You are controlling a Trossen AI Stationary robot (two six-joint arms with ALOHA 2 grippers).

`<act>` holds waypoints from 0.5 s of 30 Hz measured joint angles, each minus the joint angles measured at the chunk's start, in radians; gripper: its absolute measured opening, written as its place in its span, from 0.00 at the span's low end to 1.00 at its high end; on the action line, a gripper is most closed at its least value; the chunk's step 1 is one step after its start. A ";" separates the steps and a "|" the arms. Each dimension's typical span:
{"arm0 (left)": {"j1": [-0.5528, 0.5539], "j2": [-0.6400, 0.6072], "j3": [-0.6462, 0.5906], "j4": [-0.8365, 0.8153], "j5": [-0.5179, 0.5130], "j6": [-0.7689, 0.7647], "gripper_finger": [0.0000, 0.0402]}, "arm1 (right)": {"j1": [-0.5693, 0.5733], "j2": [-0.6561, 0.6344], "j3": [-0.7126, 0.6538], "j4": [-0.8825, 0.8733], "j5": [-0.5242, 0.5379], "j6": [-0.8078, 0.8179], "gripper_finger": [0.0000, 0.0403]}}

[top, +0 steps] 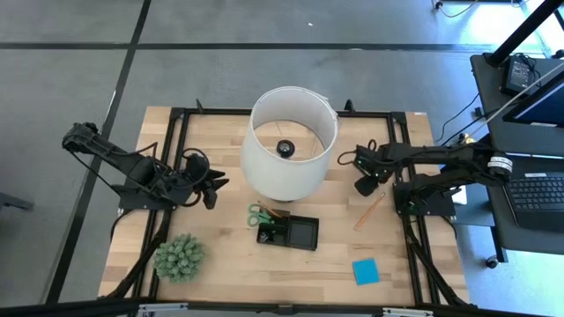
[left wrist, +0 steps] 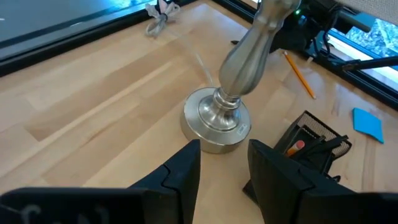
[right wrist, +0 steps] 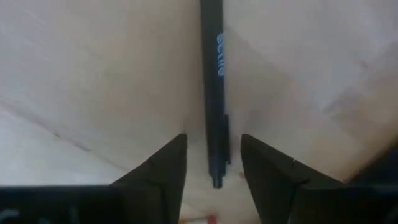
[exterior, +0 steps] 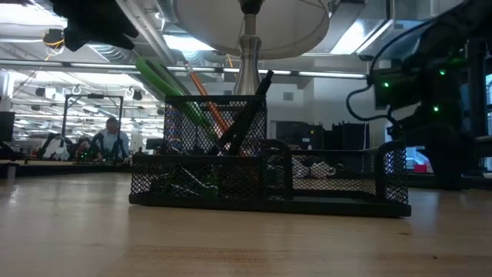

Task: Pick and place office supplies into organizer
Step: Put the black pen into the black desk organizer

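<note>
The right end effector (right wrist: 212, 163) hangs open, empty, straddling a dark pen (right wrist: 212, 81) running twelve-to-six between its fingers.

One organizer (top: 289, 232), one pair of scissors (top: 258, 213) touching it, one orange pencil (top: 369, 211) and one blue sticky-note pad (top: 366, 270) apart from it, one lamp (top: 291, 141), one plant ball (top: 180, 256), one dark pen (right wrist: 213, 93).
</note>
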 joint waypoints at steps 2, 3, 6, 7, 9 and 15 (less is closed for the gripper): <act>0.000 0.000 0.000 0.000 -0.001 0.000 0.32 | -0.001 -0.005 -0.030 0.026 -0.016 0.011 0.38; 0.000 0.000 0.000 0.000 -0.001 0.000 0.32 | -0.001 -0.006 -0.035 0.031 -0.017 0.027 0.38; 0.000 0.000 0.000 0.000 -0.015 0.001 0.32 | 0.000 -0.006 -0.036 0.027 -0.018 0.059 0.38; 0.000 0.000 0.000 -0.001 -0.021 0.003 0.32 | 0.000 -0.005 -0.034 0.026 -0.018 0.066 0.38; 0.000 0.000 0.000 -0.001 -0.036 0.003 0.32 | 0.000 -0.004 -0.034 0.024 -0.016 0.073 0.37; 0.000 0.000 0.000 -0.001 -0.056 0.003 0.32 | 0.001 -0.003 -0.034 0.026 -0.014 0.080 0.25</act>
